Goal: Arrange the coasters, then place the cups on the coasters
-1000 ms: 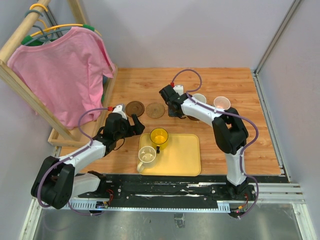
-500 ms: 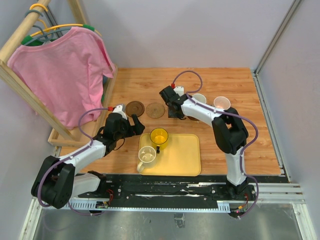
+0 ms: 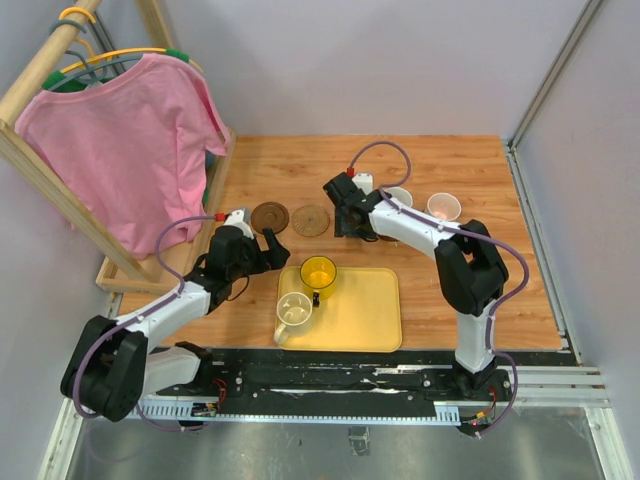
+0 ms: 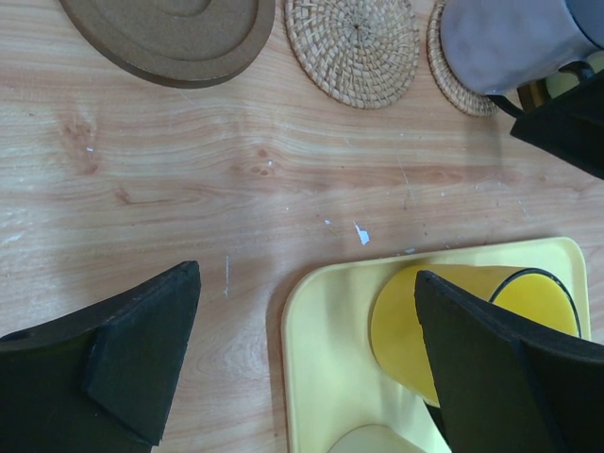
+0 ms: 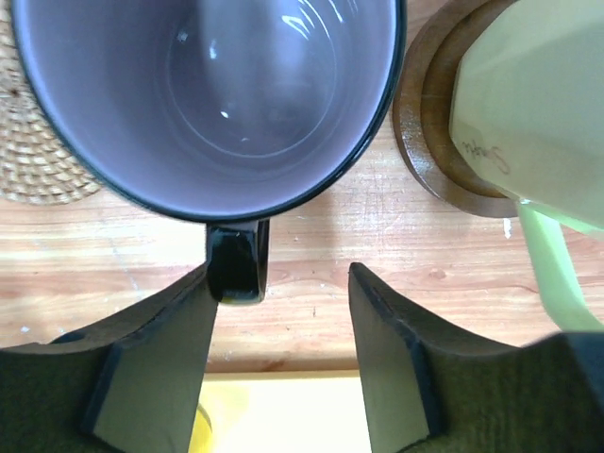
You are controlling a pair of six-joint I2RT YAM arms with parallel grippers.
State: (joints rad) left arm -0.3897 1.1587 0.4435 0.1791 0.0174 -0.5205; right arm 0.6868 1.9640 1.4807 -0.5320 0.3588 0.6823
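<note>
The purple-grey cup (image 5: 208, 94) stands on a tan woven coaster (image 5: 38, 160). Its dark handle (image 5: 236, 266) points at my right gripper (image 5: 280, 311), which is open; the handle rests against one finger and is clear of the other. Beside it a white cup (image 5: 538, 104) sits on a dark brown coaster (image 5: 429, 132). A pink cup (image 3: 443, 207) stands further right. A bare dark brown coaster (image 4: 170, 38) and a bare tan coaster (image 4: 352, 47) lie to the left. My left gripper (image 4: 307, 359) is open over the tray corner, beside the yellow cup (image 4: 453, 321). A cream cup (image 3: 294, 310) is on the tray.
The yellow tray (image 3: 365, 310) lies at the near middle of the wooden table. A wooden rack with a pink shirt (image 3: 130, 150) stands at the left, its base (image 3: 125, 275) close to my left arm. In the top view my right arm hides the purple-grey cup.
My right gripper has opened and let go of the purple-grey cup's handle. The cup stays on its coaster. The left arm has not moved.
</note>
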